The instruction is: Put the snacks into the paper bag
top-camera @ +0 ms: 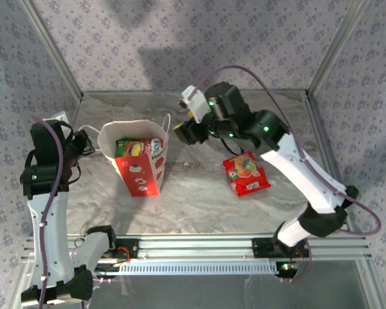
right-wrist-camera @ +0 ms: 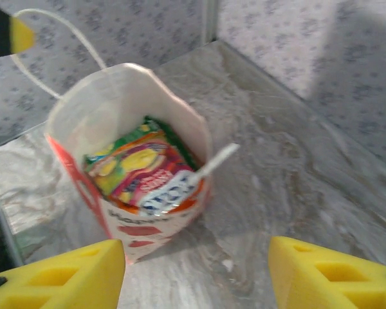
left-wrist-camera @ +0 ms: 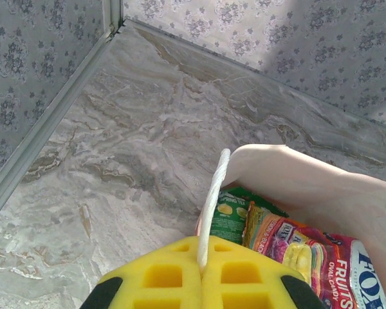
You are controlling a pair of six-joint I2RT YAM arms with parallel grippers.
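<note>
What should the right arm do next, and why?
Probably swing the right gripper across to the red packet lying on the table: its jaws stand open and empty beside the paper bag, while the left gripper pinches the cord handle.

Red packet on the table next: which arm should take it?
Right. The right gripper is open and empty, and the red packet lies on its side of the table. The left gripper is shut on the handle of the bag.
</note>
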